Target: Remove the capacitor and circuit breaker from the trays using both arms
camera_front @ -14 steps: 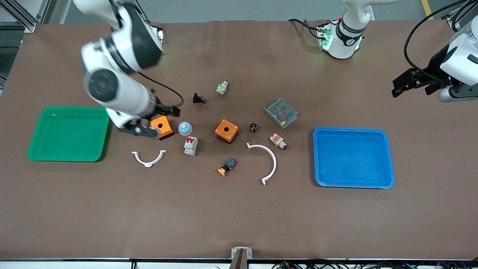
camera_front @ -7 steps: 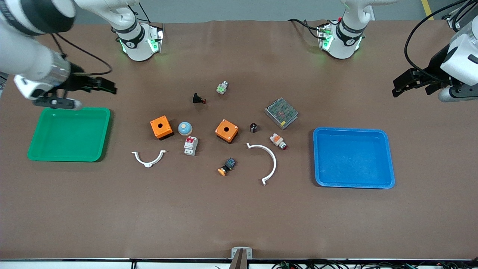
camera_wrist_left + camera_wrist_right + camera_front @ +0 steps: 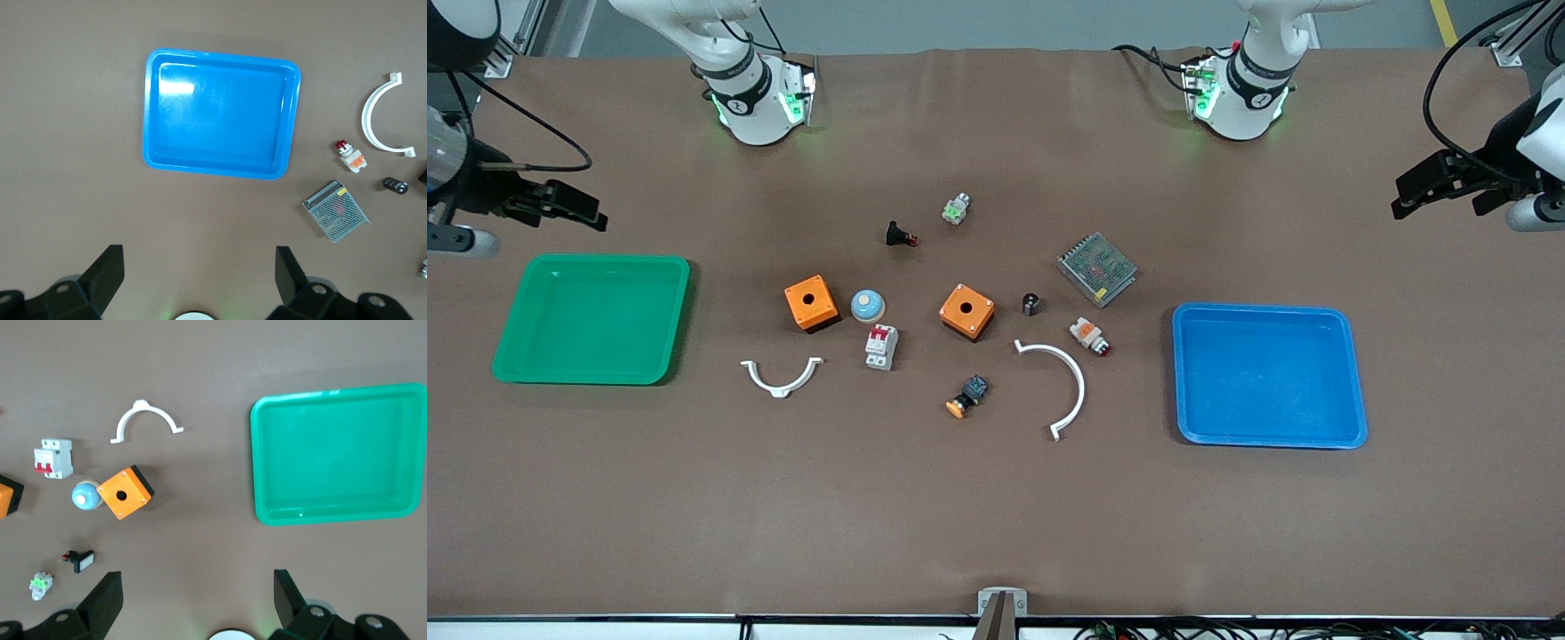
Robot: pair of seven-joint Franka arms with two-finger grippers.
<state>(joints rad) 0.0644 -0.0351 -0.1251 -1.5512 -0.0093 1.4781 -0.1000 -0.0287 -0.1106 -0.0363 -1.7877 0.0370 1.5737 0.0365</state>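
The capacitor (image 3: 1031, 304), a tiny black cylinder, stands on the table between an orange box (image 3: 967, 311) and a metal mesh power supply (image 3: 1096, 268). It also shows in the left wrist view (image 3: 395, 185). The breaker (image 3: 881, 347), a white-grey block with a red lever, lies just nearer the camera than a blue dome button (image 3: 867, 306). It also shows in the right wrist view (image 3: 55, 458). My left gripper (image 3: 1440, 197) (image 3: 198, 280) is open and empty, up in the air at the left arm's end. My right gripper (image 3: 560, 212) (image 3: 198, 600) is open and empty, up in the air at the right arm's end.
A blue tray (image 3: 1352, 378) lies toward the left arm's end, a green tray (image 3: 676, 311) toward the right arm's end. Between them lie a second orange box (image 3: 811, 303), two white curved clips (image 3: 781, 379) (image 3: 1069, 384), an orange-white push-button (image 3: 1089, 335) and several small buttons.
My right arm has swung away from the orange box out to its end of the table, empty. My left gripper has drawn a little farther toward its own end.
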